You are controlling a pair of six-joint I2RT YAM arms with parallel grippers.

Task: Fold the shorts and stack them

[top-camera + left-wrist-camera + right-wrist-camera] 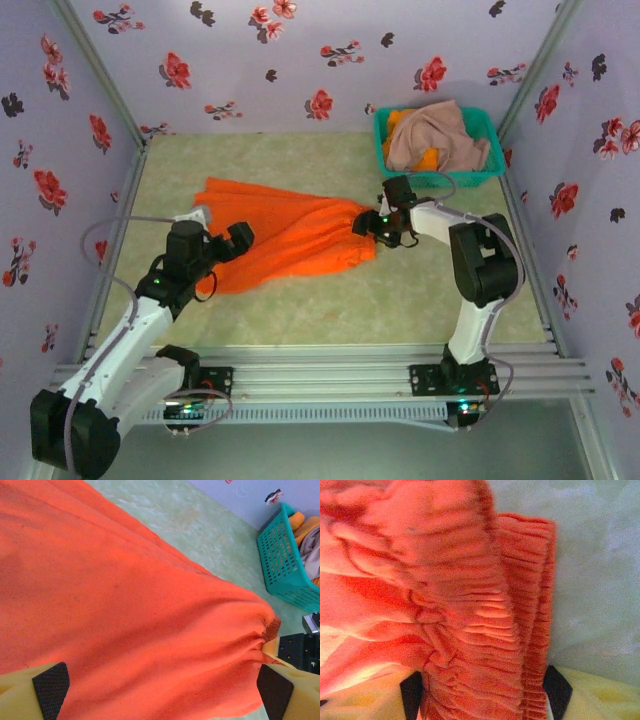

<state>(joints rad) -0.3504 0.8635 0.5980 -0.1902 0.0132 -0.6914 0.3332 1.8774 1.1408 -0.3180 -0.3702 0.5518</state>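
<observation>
So the bright orange soft cloth shorts [290, 235] are lying spread on the pale green table [420, 300] between both arms. The right gripper [378, 228] is closing on the gathered elastic waistband [520, 605], and the left gripper [225, 255] is sitting wide open at the opposite edge. They're looking light and floppy, probably sagging when lifted, so I'd be grabbing corners, not the middle.

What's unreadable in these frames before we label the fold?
Top external: orange cloth in the basket, mostly covered by pink-beige shorts; piece count unclear.
Right wrist: orange shorts too close, blurred; legs cut off by the left edge.
Left wrist: basket cut off by the right edge.
</observation>
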